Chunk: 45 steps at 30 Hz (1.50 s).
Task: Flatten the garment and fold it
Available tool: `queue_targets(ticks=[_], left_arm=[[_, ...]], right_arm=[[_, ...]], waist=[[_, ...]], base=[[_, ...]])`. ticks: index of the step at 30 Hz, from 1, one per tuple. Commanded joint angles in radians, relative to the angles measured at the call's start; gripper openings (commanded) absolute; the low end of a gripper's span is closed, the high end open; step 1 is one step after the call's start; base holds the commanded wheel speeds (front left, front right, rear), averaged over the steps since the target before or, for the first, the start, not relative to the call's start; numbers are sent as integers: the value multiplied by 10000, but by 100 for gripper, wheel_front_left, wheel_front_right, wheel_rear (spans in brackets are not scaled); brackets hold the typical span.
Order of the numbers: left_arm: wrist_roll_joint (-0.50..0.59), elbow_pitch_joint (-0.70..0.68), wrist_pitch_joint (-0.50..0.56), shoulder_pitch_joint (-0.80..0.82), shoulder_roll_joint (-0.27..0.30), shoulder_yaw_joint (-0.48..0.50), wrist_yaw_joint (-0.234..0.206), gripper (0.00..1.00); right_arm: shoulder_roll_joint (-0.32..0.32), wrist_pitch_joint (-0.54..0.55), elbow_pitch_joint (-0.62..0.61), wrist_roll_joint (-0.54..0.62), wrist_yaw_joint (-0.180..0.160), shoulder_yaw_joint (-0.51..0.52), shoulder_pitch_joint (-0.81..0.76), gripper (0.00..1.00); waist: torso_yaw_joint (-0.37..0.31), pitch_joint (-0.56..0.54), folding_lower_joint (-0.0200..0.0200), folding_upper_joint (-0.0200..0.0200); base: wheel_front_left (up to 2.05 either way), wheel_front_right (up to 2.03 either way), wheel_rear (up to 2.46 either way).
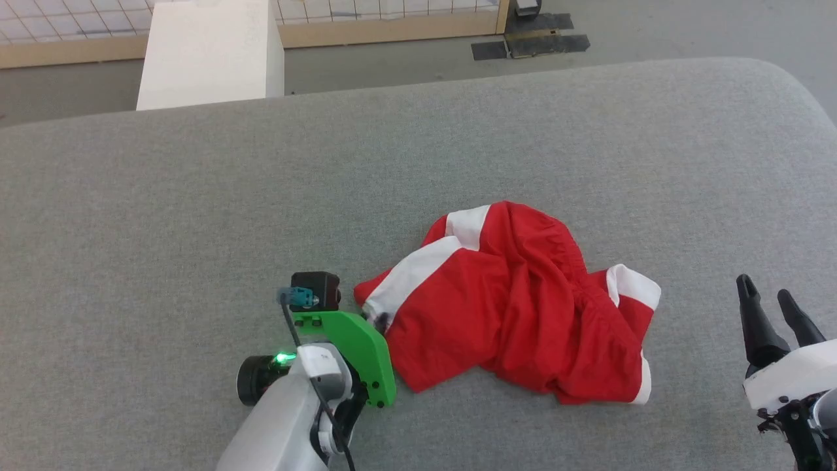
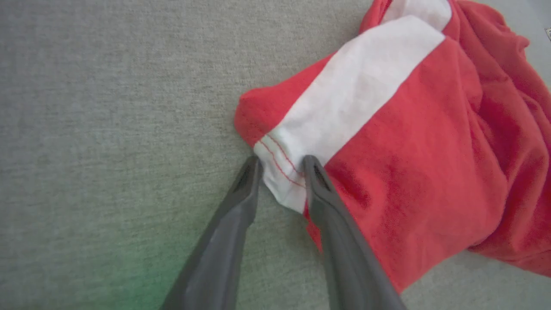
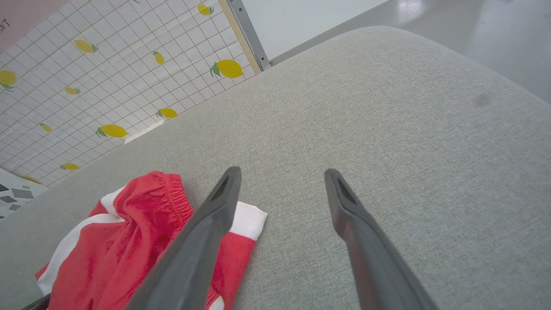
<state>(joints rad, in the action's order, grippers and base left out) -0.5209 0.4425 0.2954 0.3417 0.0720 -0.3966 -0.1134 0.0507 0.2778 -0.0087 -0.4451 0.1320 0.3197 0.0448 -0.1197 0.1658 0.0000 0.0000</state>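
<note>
The left pincer (image 2: 282, 162), narrowly parted, straddles the white-striped hem corner of the crumpled bright red thin-fabric shorts (image 2: 409, 150), not yet clamped. The shorts stretch rightward across the grey cloth table (image 1: 196, 196) toward the wide-open, empty right pincer (image 1: 764, 288).

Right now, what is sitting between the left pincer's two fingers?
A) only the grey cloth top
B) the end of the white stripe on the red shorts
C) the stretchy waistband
B: in the left wrist view the left pincer straddles the stitched end of the white stripe on the red shorts, with a finger on each side of it.
</note>
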Motion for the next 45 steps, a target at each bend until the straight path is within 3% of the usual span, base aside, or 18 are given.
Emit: queue_targets(ticks=[1, 6, 10, 15, 20, 21, 22, 23, 28, 31, 34, 39, 45], left_arm=[[-126, 58, -118, 80, 7, 62, 101, 0], [-786, -762, -417, -237, -44, 468, 231, 0], [-2063, -2128, -550, -677, -91, 1507, 173, 0], [-2140, -2231, -692, -749, 631, 2650, -660, 0], [-2263, -1225, -881, -614, 758, 3218, -1166, 0], [-2386, -1029, -986, -578, 695, 3375, -1214, 42], [-2312, -852, -1005, -571, 758, 3352, -1242, 95], [-2314, -757, -1145, -535, 752, 3392, -1208, 100], [-2081, -1140, -2407, -549, 715, 3490, -825, 100], [-976, -1918, -4066, -861, 1045, 3143, -551, 100], [-45, -2344, -4948, -1315, 1221, 2629, -496, 100], [541, -2799, -5359, -1901, 956, 2264, -709, 100], [476, -2939, -5418, -2096, 692, 2137, -718, 100]], right_arm=[[-4, -63, 45, -23, -13, -41, 176, 100], [-4, -72, 68, 34, -13, -54, 252, 100], [-4, -49, 1, 95, -13, 31, 245, 100], [-5, 46, -74, 112, -13, -144, 304, 100], [-5, 90, -88, 133, -13, -486, 490, 100], [-5, 106, -93, 161, -13, -563, 525, 100], [-5, 135, -93, 189, -13, -641, 552, 100], [-5, 173, -103, 230, -13, -745, 588, 100], [-5, 439, -159, 479, -13, -1407, 1002, 100], [-5, 1299, 205, 1171, -13, -2223, 1523, 100], [-5, 2420, 779, 2123, -13, -2956, 2208, 100], [-5, 3693, 2252, 3460, -13, -3658, 3271, 100], [-4, 3552, 3991, 3990, -13, -3863, 3855, 100]], waist=[[36, 31, 0, 0], [148, -28, 0, 0], [391, -60, 0, 0], [693, -12, 0, 0], [834, 89, 0, 0], [865, 105, 0, 0], [883, 113, 0, 0], [909, 123, 0, 0], [1018, 105, 0, 0], [1022, 99, 0, 0], [1109, 127, 0, 0], [1466, 243, 0, 0], [1694, 369, 0, 0]], base=[[0, 0, 0], [0, 0, 0], [0, 0, 0], [0, 0, 0], [0, 0, 0], [0, 0, 0], [0, 0, 0], [0, 0, 0], [0, 0, 0], [0, 0, 0], [0, 0, 0], [0, 0, 0], [0, 0, 0]])
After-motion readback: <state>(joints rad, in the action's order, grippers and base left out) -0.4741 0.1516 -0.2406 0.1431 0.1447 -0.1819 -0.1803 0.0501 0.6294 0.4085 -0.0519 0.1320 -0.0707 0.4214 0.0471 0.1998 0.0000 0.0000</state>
